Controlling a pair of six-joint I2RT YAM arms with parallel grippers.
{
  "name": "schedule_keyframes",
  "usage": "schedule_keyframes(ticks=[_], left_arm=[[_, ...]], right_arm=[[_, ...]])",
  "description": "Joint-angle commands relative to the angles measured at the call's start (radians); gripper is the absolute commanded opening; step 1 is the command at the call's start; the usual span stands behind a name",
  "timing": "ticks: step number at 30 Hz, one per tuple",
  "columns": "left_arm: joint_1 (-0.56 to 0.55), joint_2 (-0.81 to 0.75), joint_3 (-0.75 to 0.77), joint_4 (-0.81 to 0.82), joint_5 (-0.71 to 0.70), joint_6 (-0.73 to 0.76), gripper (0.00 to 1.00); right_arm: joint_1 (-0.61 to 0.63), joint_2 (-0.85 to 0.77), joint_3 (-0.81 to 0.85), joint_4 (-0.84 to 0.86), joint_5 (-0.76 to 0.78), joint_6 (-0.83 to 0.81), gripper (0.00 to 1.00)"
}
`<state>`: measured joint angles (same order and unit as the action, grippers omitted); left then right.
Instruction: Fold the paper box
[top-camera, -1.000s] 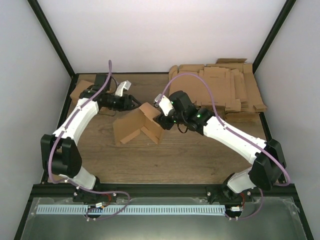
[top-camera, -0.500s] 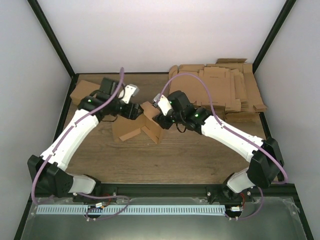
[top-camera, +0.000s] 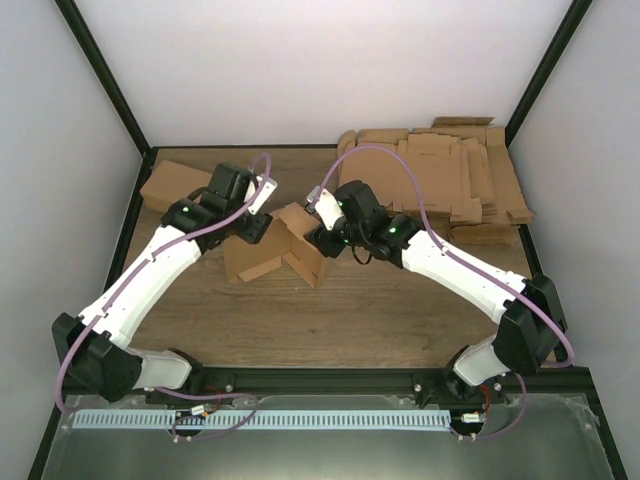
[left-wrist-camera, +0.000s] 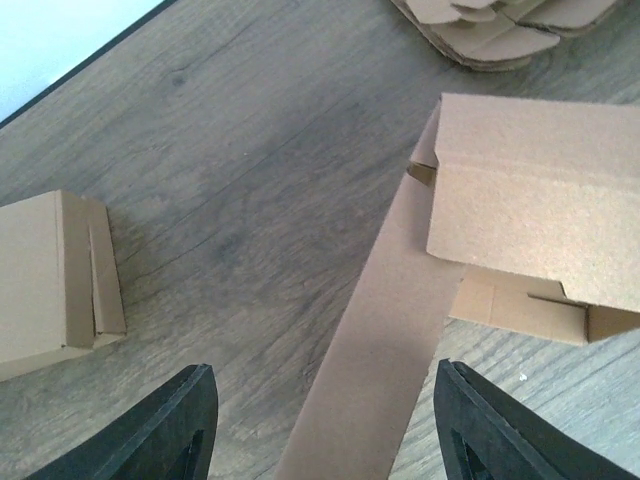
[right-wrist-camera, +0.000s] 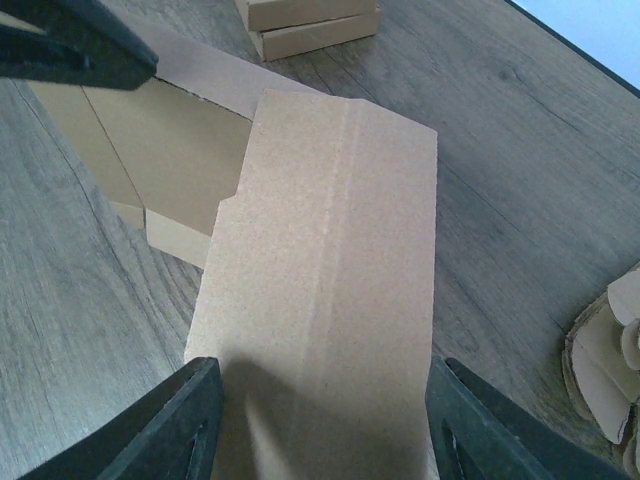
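Roughly halfway: brown cardboard paper box (top-camera: 258, 260) is standing part-raised, flaps untucked; left gripper (left-wrist-camera: 322, 368) is straddling its wall, jaws open; right gripper (right-wrist-camera: 322, 365) is spanning a flap, hold unclear.

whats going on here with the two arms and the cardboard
The robot is folding a cardboard box. It is half formed, some walls standing. The left gripper is open, straddling one upright wall. A flap lies between the fingers of the right gripper; whether it is pinched is unclear. Flat blanks are piled at the back right.
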<state>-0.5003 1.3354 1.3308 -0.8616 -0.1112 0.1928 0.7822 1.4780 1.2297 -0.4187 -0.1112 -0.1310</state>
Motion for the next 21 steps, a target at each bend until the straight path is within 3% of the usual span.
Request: schedule_keyframes(ticks=[1, 7, 13, 21], left_arm=[[-0.008, -0.02, -0.038, 0.012, 0.025, 0.07, 0.62], [-0.01, -0.046, -0.092, 0.034, 0.056, 0.109, 0.58], [-0.011, -0.031, -0.1, 0.043, -0.055, 0.113, 0.29], [-0.011, -0.061, -0.109, 0.048, -0.06, 0.119, 0.15]], right_arm=[[0.005, 0.02, 0.027, -0.048, 0.02, -0.008, 0.59], [0.005, 0.045, 0.067, -0.086, 0.039, 0.012, 0.6], [0.004, 0.041, 0.083, -0.122, 0.072, 0.022, 0.6], [0.005, 0.064, 0.088, -0.164, 0.101, 0.004, 0.59]])
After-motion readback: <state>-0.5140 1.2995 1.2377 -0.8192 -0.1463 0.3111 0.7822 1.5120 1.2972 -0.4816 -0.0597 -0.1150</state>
